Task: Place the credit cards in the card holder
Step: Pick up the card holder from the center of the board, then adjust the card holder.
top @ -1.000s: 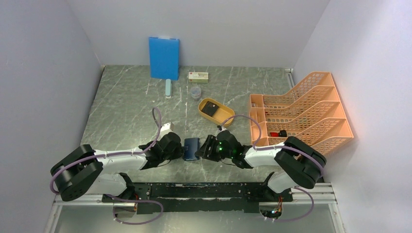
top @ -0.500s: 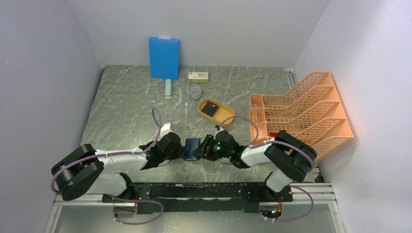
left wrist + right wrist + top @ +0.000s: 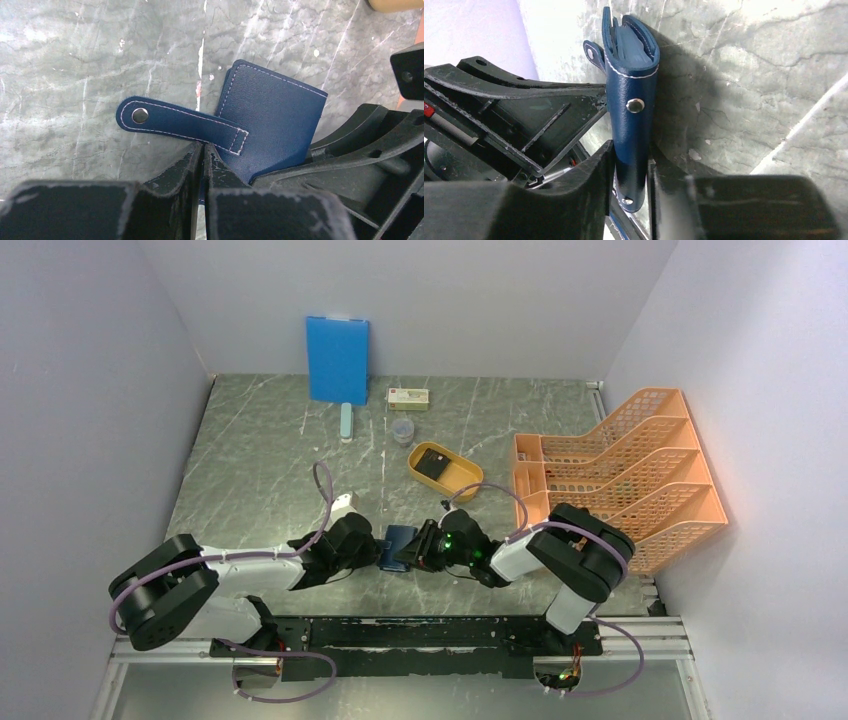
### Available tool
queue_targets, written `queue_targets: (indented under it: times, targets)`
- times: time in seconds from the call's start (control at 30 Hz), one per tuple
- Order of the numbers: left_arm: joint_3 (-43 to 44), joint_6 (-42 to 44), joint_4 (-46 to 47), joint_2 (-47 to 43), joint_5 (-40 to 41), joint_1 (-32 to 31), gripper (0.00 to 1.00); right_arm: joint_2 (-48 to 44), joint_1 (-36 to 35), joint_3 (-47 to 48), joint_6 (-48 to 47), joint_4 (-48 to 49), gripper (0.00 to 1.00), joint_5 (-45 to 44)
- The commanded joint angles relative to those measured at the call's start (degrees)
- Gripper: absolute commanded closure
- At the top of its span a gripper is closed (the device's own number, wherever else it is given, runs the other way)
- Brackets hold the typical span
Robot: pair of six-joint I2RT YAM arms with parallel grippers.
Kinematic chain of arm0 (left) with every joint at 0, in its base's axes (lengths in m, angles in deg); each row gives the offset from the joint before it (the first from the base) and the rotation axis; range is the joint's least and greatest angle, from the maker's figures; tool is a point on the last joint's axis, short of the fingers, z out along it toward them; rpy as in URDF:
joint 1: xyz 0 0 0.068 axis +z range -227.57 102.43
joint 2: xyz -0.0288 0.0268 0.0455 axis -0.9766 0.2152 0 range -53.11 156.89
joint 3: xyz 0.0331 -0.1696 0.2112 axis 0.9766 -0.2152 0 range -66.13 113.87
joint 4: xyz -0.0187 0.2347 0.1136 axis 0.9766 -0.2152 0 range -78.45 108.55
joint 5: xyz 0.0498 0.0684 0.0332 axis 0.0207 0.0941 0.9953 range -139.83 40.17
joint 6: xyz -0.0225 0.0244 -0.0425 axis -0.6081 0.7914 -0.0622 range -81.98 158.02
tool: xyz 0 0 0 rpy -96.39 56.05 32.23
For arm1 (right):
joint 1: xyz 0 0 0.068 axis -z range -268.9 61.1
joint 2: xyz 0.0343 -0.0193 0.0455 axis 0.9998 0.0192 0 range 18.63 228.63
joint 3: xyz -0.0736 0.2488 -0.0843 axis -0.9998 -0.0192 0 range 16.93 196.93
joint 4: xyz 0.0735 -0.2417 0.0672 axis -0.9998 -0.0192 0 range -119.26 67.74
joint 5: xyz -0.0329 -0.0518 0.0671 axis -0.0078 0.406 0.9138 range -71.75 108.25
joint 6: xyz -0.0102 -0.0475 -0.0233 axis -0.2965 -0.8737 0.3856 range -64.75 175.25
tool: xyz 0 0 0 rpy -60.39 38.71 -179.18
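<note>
Holding the one card holder at 6 o'clock on the table, you have both grippers clamped on it: the left gripper pinches a thin edge and the right gripper squeezes the folded body. The next move, I judge, is spreading it open. One dark card-like item lies in the one tray at 1 o'clock.

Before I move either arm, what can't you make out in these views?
- Credit cards: none identifiable; the dark item in the yellow-orange oval tray is too small in the top view.
- Dark navy folding card holder: its pockets are hidden by its own fold in both wrist views.
- Its lower edge: behind the jaws, both wrist views.
</note>
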Motion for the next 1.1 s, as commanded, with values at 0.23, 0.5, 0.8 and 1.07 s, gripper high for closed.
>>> queue_targets:
  times: [0.23, 0.5, 0.8, 1.07]
  targets:
    - [-1.2, 0.6, -11.4, -1.7, -2.4, 0.0, 0.89, -4.5, -0.6, 0.2, -5.0, -5.8, 1.00, -0.9]
    - [13.4, 3.4, -34.9, -23.1, 2.8, 0.0, 0.68, -27.8, -1.5, 11.9, -31.3, -37.7, 1.00, -13.6]
    - [38.1, 13.7, -48.8, -33.9, 9.9, 0.0, 0.34, -34.3, -15.2, 34.8, -72.8, -53.2, 1.00, -47.3]
    - [50.4, 20.3, -44.3, -35.3, 6.9, 0.0, 0.03, -31.2, -22.9, 29.7, -122.1, -14.6, 1.00, -67.8]
